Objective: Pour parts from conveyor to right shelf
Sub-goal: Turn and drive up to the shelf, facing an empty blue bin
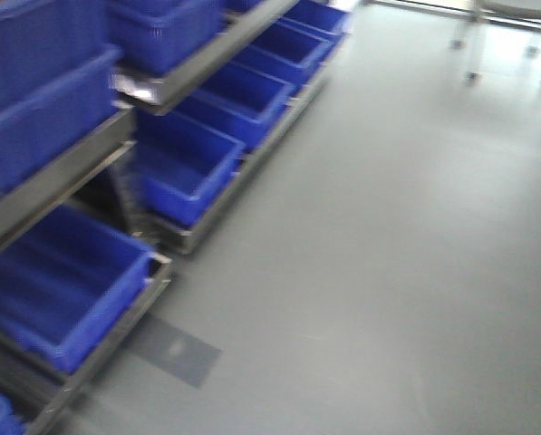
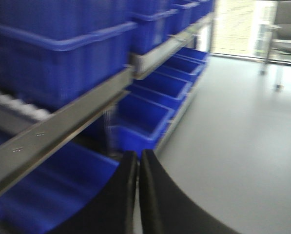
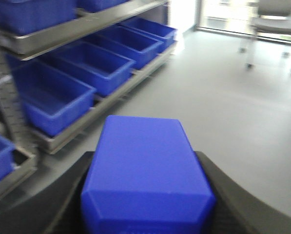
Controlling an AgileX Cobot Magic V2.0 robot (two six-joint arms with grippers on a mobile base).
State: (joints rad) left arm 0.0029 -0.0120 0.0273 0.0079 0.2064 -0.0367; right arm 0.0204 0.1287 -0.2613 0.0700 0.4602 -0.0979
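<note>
The part (image 3: 145,175), a solid blue block, sits clamped between the right fingers (image 3: 225,195), which press on its two side faces; its knob does not show from this angle. It is carried above the floor (image 3: 223,112), off to the side of the right shelf (image 3: 82,22) and not yet over any bin. The conveyor is in no view.

The main risk is a slip. The plastic looks smooth and glossy and is held only by its sides, and every view is smeared, so the rig is probably moving; a jolt could twist the block out onto the floor. A second risk lies in the release. The nearest open bin (image 3: 52,97) lies low, with a steel rail of the upper tier above it, so a high approach could strike that rail. An early release could drop the block onto the frame edge or between bins.

The left fingers (image 2: 138,195) are pressed together with nothing between them, and they hang close to a shelf rail (image 2: 62,126) with white rollers (image 2: 18,105) behind it. A swing of that arm could catch the steel.

Farther off, a wheeled chair (image 3: 272,14) stands well apart across the open floor, out of the way
</note>
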